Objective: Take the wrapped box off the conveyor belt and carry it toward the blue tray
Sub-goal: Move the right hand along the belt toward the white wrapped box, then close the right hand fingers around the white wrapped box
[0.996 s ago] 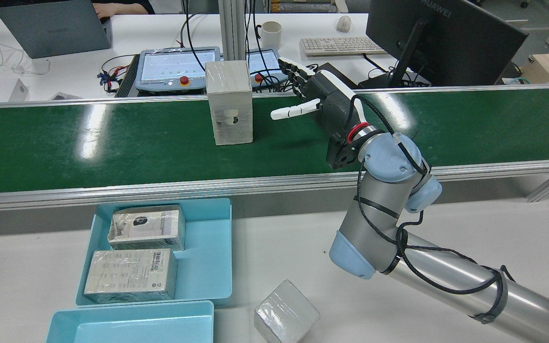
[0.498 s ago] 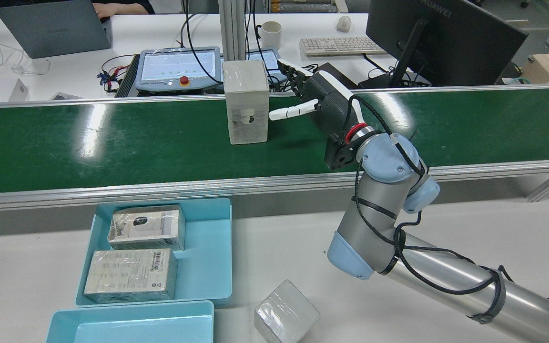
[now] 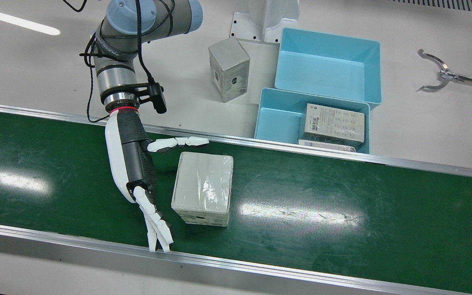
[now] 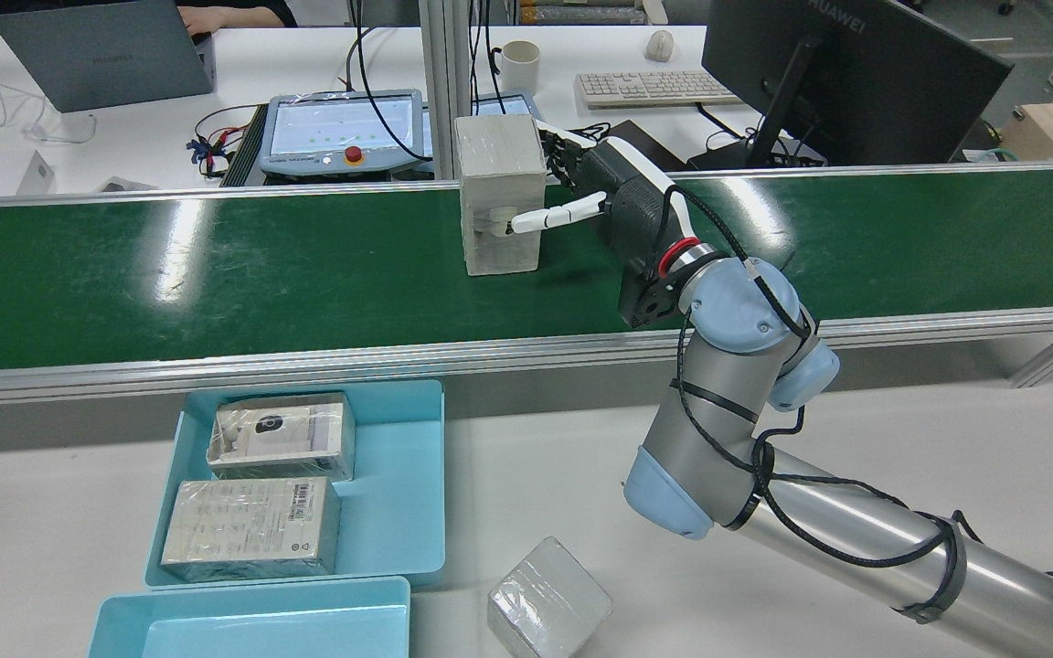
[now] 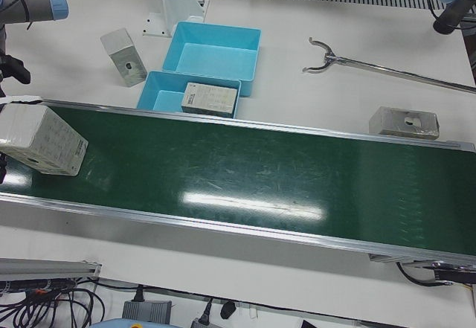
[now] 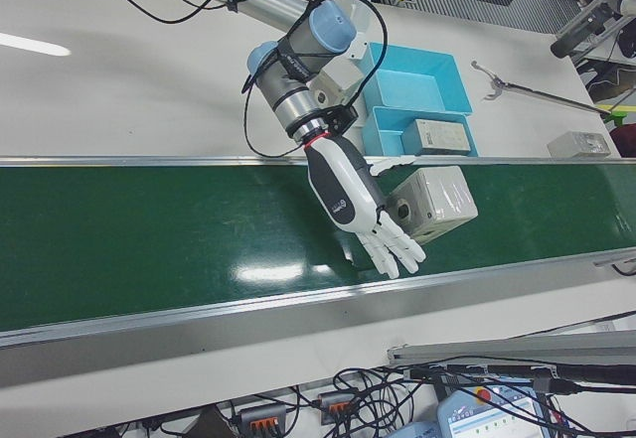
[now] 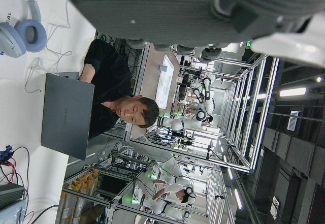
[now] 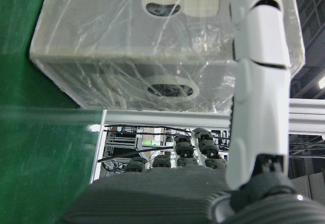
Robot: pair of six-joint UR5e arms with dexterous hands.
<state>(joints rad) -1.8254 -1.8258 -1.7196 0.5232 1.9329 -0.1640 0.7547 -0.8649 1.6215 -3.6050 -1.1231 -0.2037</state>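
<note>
Standing upright on the green conveyor belt [image 4: 216, 274], the wrapped box [image 4: 499, 196] sits near the belt's far edge in the rear view, just at 9 o'clock of the right hand [image 4: 613, 196]. That hand is spread and grasps nothing: its thumb reaches across the near face of the box, while the other fingers [image 3: 156, 229] stretch past the box's far side. In the front view the thumb lies just off the box's 12 o'clock edge and the fingers splay toward 6 o'clock beside its left edge; whether any of them touch the wrapping I cannot tell. The right hand view shows the thumb [image 8: 259, 82] lying over the clear film of the box, close against it.

Two blue trays stand on the white surface [image 4: 536, 475] on the robot's side of the belt. The nearer-to-belt blue tray [image 4: 398, 512] holds two wrapped boxes lying flat; the second tray [image 4: 252, 621], at 6 o'clock of it in the rear view, shows a bare floor. Another wrapped box [image 4: 549, 608] stands tilted on the surface at 3 o'clock of that second tray.

The left hand [image 7: 203, 16] shows in its own view, as a dark blur of palm, and it is open and empty.
</note>
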